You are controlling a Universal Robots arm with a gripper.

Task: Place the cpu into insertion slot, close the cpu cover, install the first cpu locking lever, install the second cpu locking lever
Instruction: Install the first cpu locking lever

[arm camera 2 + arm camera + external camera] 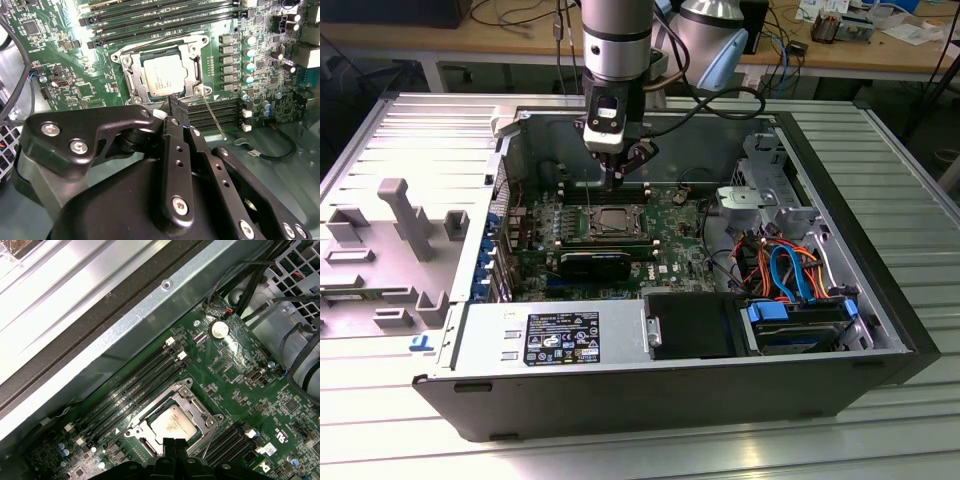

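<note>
The cpu [161, 75] [172, 424] lies flat in the insertion slot [123, 59] on the green board, and shows as a silver square [617, 222] in the exterior view. The cpu cover [193, 67] [194, 409] lies down around the chip. One thin locking lever [160, 42] runs along a side of the socket. Another lever [213, 119] sticks out at an angle from a socket corner over the memory slots. My gripper [613, 178] [175, 104] [175, 444] hangs just above the socket's edge near that lever's base, fingers together and holding nothing.
The open computer case wall [650, 115] rises behind the board. A black heatsink block [595, 262] lies in front of the socket. Memory slots [135, 385] flank it. Cables and a drive cage [790, 280] fill the exterior view's right. Grey fixtures [405, 220] stand on the table at its left.
</note>
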